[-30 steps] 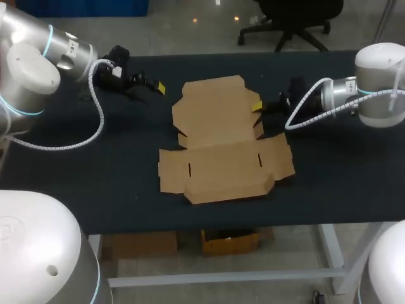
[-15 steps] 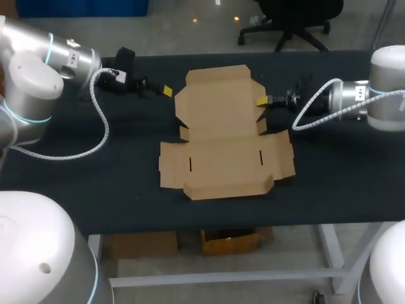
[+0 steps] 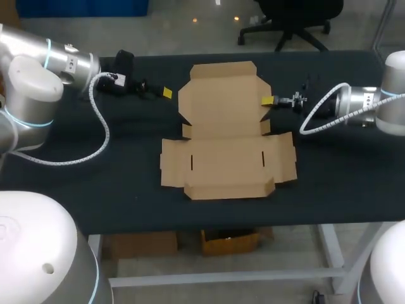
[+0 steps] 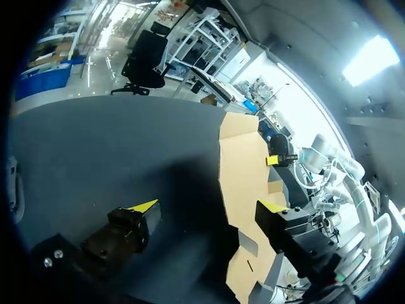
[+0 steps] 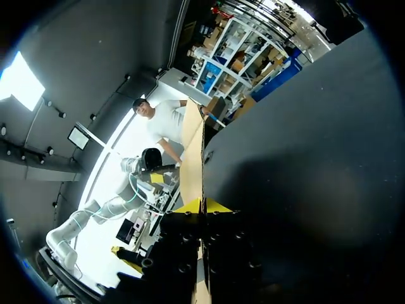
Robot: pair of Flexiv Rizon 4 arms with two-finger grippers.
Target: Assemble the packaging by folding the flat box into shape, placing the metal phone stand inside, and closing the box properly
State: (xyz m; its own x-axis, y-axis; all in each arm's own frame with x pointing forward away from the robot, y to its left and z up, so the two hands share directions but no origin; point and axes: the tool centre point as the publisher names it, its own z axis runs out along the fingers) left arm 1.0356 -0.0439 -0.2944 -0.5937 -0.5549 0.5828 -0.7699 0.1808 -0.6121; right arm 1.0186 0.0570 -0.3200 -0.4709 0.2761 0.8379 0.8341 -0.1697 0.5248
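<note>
A flat brown cardboard box (image 3: pixel 221 136) lies unfolded mid-table, its rear panel (image 3: pixel 223 95) tilted up off the surface. My right gripper (image 3: pixel 268 101) is at that panel's right side, shut on its side flap; in the right wrist view the flap's thin edge (image 5: pixel 193 158) runs straight in between the yellow tips of the gripper (image 5: pixel 204 206). My left gripper (image 3: pixel 164 94) hovers open just left of the rear panel, touching nothing. In the left wrist view the box (image 4: pixel 243 164) lies ahead of the open left gripper (image 4: pixel 209 206), with the right gripper (image 4: pixel 278 158) beyond. No phone stand is in view.
The black table (image 3: pixel 95 177) has bare room left, right and in front of the box. White cables hang from the left wrist (image 3: pixel 101 130) and the right wrist (image 3: pixel 316 120) over the tabletop. The front edge runs close below the box's front flap.
The right gripper has drawn to the right and farther back with the flap; the rear panel has risen and shifted back. The left gripper has edged a little toward the box.
</note>
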